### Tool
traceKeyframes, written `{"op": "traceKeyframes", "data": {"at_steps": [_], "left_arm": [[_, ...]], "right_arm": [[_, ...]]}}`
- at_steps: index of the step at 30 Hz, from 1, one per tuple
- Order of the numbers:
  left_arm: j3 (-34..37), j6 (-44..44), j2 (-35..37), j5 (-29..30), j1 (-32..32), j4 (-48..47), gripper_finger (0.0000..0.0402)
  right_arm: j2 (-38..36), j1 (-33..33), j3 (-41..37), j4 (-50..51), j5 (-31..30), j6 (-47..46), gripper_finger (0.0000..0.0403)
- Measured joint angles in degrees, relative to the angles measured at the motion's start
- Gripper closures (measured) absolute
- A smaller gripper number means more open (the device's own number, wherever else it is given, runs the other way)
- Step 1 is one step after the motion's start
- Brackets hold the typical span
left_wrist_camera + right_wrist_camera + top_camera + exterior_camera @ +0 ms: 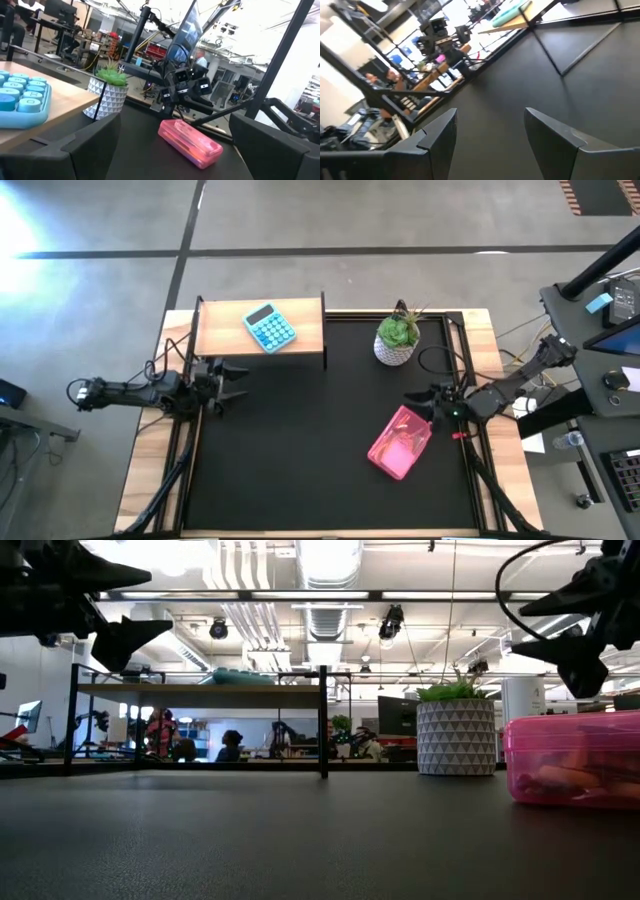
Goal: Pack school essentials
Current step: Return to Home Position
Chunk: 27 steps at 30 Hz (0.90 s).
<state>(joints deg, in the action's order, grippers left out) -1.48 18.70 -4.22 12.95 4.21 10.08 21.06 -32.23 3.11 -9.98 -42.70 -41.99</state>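
Observation:
A pink see-through case (pixel 400 442) lies flat on the black mat, right of centre, also seen in the low view (pixel 575 772) and the left wrist view (pixel 190 141). Faint orange shapes show through its wall; the pencils, scissors, eraser, crayon box and notepad cannot be made out. My right gripper (pixel 415 402) hangs open just above and beyond the case's far end (pixel 545 625) (pixel 490 120). My left gripper (pixel 235 380) is open and raised at the mat's left edge (pixel 110 610) (pixel 175 145), far from the case.
A light-blue calculator (pixel 269 328) lies on a raised wooden shelf (pixel 305 330) at the far left. A green plant in a white pot (pixel 398 338) stands on the mat at the far side, right of the shelf. Black mat (pixel 300 440) lies bare between the arms.

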Motion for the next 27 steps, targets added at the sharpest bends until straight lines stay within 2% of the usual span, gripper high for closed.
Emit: {"op": "traceKeyframes", "data": {"at_steps": [4, 11, 17, 27], "left_arm": [[0.0, 0.06, -0.49, -0.02, 0.0, 0.02, 0.0045], [0.0, 0.14, -1.22, -0.03, 0.0, 0.03, 0.0045], [0.0, 0.17, -1.37, -0.04, 0.0, 0.01, 0.0045], [0.0, 0.17, -1.4, -0.04, 0.0, 0.03, 0.0045]], "right_arm": [[0.0, 0.0, -2.42, -5.86, 2.15, 2.42, 0.0184], [-0.04, 0.0, -2.4, -5.75, 6.87, 7.42, 0.0184], [0.07, 0.0, -2.42, -3.01, 1.26, 8.69, 0.0184], [0.09, 0.0, -2.42, -2.51, 0.9, 8.62, 0.0184]]}}
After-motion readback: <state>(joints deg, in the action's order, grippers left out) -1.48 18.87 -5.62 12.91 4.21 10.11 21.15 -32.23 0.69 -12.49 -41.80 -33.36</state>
